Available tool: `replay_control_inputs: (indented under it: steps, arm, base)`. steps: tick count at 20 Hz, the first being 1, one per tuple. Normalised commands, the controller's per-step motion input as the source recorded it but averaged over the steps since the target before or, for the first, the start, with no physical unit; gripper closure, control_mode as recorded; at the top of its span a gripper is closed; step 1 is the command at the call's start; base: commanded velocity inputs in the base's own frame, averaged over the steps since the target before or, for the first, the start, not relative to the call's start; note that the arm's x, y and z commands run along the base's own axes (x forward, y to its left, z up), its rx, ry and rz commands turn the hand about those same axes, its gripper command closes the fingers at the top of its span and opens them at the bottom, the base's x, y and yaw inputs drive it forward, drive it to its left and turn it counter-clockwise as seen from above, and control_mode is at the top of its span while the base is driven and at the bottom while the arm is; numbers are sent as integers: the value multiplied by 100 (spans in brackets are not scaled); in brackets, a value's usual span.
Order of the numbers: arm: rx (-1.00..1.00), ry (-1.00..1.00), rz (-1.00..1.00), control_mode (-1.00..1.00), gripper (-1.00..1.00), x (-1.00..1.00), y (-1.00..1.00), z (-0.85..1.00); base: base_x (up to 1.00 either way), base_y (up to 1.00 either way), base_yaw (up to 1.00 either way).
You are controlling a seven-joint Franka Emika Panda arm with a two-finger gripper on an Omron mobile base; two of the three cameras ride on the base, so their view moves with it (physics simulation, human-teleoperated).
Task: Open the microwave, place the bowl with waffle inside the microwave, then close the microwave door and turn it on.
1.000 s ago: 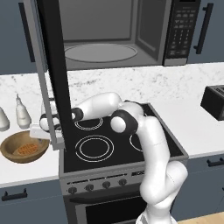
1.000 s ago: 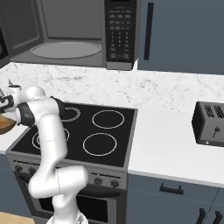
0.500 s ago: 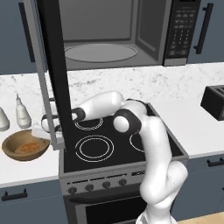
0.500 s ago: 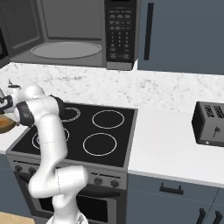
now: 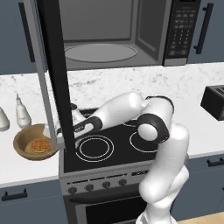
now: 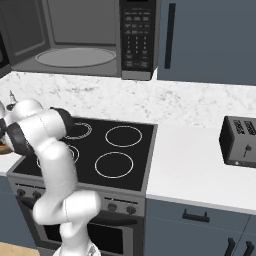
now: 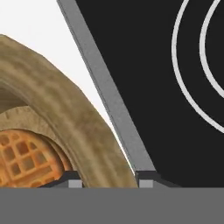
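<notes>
Reaching left across the stove [image 5: 118, 144], the hand [image 7: 107, 183] grips the bowl's [image 5: 27, 140] near rim between its fingers, the waffle [image 5: 38, 145] inside, just above the worktop [image 5: 26, 164] below the open microwave [image 5: 131, 30].

bright, even, flat rendered light from above in all views, with no glare and only faint soft shadows under the arm on the stove top [image 5: 109, 148]. edges are sharp with no motion blur or bending at the corners. the microwave [image 5: 113, 35] interior is dimmer grey, and the close bowl [image 7: 65, 127] looks coarse and slightly soft.
</notes>
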Motion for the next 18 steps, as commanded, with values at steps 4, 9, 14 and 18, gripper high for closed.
replay_control_inputs:
  steps: [4, 9, 14, 18]
  arm:
    - [18, -15, -21, -100, 100, -61, -66, 79]
    - [20, -1, -26, -100, 100, -25, -58, 100]
    - [12, 9, -28, -100, 100, -19, -72, 100]
    - [1, 26, -28, -100, 100, -22, -100, 100]
  base:
    - [0, 0, 0]
    - [0, 0, 0]
    - [0, 0, 0]
    - [0, 0, 0]
